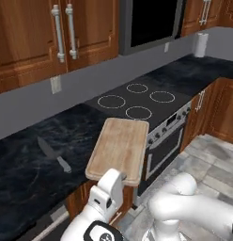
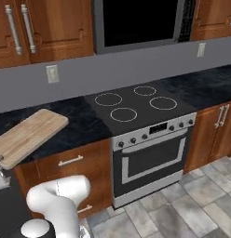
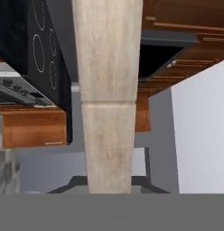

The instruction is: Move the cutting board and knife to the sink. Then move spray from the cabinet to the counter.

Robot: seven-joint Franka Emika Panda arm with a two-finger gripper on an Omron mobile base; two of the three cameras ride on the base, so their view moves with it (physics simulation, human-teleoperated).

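The light-tan cutting board (image 1: 119, 148) is lifted off the black counter (image 1: 24, 164), tilted, with its far end toward the stove. My gripper (image 1: 116, 176) is shut on the board's near edge, the fingers hidden behind my white hand. From the right, the cutting board (image 2: 28, 135) hangs at the left over the counter (image 2: 80, 123). Along the hand, the cutting board (image 3: 109, 90) appears edge-on as a pale upright band. The knife (image 1: 54, 154) lies flat on the counter left of the board. The wall cabinet (image 1: 38, 37) has its doors closed. The sink and the spray are out of view.
A black cooktop (image 1: 137, 100) with an oven (image 2: 152, 160) below it sits right of the board. A microwave (image 1: 151, 21) hangs above. A paper towel roll (image 1: 200, 44) stands far right. A wall outlet (image 1: 55, 84) is behind the counter. Tiled floor (image 2: 182, 204) lies to the right.
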